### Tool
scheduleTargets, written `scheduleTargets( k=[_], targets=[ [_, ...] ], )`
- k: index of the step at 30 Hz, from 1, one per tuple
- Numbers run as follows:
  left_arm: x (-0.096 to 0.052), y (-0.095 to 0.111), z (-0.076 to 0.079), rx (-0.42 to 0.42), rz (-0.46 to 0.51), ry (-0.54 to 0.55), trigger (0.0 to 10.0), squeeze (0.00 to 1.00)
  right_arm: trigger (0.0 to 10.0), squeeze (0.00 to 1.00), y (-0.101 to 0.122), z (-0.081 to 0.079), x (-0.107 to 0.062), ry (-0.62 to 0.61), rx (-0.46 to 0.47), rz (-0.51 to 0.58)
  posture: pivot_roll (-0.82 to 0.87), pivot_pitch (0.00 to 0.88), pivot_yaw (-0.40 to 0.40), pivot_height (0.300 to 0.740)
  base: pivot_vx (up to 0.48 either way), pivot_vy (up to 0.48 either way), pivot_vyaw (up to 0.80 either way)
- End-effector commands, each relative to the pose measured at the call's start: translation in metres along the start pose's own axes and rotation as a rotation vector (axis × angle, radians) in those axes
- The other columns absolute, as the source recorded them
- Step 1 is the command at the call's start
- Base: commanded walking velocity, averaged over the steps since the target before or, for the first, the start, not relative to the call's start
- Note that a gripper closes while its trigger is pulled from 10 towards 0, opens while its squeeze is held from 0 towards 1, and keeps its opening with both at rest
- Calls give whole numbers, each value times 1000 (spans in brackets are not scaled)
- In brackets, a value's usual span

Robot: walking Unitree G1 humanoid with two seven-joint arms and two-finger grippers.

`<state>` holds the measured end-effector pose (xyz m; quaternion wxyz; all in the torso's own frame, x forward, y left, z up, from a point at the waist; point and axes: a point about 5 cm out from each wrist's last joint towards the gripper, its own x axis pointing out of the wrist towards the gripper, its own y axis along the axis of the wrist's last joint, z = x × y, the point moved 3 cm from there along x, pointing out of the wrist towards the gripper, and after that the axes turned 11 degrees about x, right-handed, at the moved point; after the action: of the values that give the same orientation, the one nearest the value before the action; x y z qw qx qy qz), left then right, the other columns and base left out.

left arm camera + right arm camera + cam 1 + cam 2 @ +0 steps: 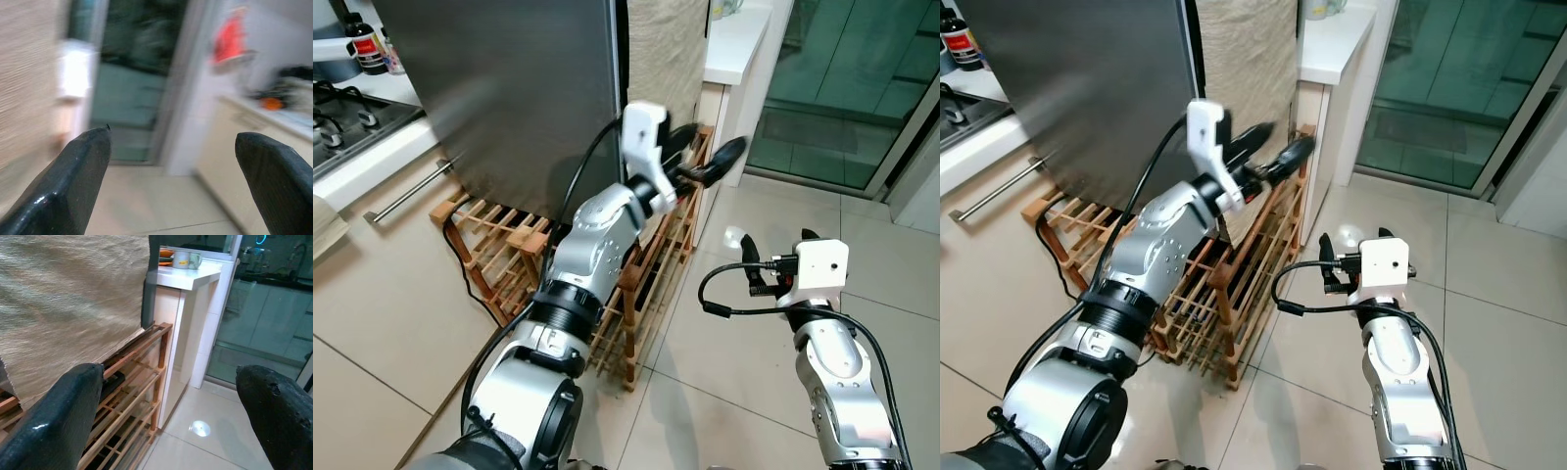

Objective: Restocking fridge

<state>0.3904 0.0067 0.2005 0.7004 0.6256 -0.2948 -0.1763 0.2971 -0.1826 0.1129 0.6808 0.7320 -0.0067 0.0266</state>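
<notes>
The steel-grey fridge [519, 88] stands ahead on my left, its face closed. A beige woven cloth [666, 54] hangs beside it, above a wooden slatted rack [641, 284] on the floor. My left gripper [710, 147] is raised in front of the cloth, over the rack's far end, open and holding nothing. Its wrist view is blurred, showing both fingertips [83, 166] wide apart. My right gripper [778, 245] hovers lower over the tiled floor, right of the rack, open and empty. Its wrist view looks at the cloth [73, 298] and the rack [132, 396].
A hob [342, 117] and a dark bottle [367, 44] are at the far left, above a drawer with a bar handle [411, 191]. A white counter [734, 39] with mugs [186, 258] stands behind the rack. Glass sliding doors [842, 88] close the right. Tiled floor [881, 255] lies open there.
</notes>
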Motion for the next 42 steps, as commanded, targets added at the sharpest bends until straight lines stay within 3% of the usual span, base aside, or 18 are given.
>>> scheduleTargets(
  k=[1, 21, 27, 31, 37, 42],
  targets=[
    [1, -1, -9, 30, -27, 68, 10000, 0, 10000, 31, 1, -4, 3, 13, -2, 14, -128, 0, 78, 740, 0, 0, 0],
    [10, 5, -16, 64, -27, 188, 10000, 0, 10000, 35, -1, -1, 2, 2, -7, 15, -139, 0, 96, 740, 0, 0, 0],
    [13, 1, -28, 50, -86, 301, 10000, 0, 10000, 35, -2, -2, 2, 0, -4, 15, -151, 0, 110, 740, 0, 0, 0],
    [12, 5, -30, 25, -62, 283, 10000, 0, 10000, 35, -2, -1, -1, -11, -1, 16, -154, 0, 114, 740, 0, 0, 0],
    [8, -7, -36, 36, -110, 309, 10000, 0, 10000, 35, -5, 0, -2, -11, -3, 10, -148, 0, 108, 740, 0, 0, 0],
    [15, 0, -30, 42, -89, 303, 10000, 0, 10000, 31, -2, -1, 2, -3, -8, 16, -147, 0, 103, 740, 0, 0, 0]
  ],
)
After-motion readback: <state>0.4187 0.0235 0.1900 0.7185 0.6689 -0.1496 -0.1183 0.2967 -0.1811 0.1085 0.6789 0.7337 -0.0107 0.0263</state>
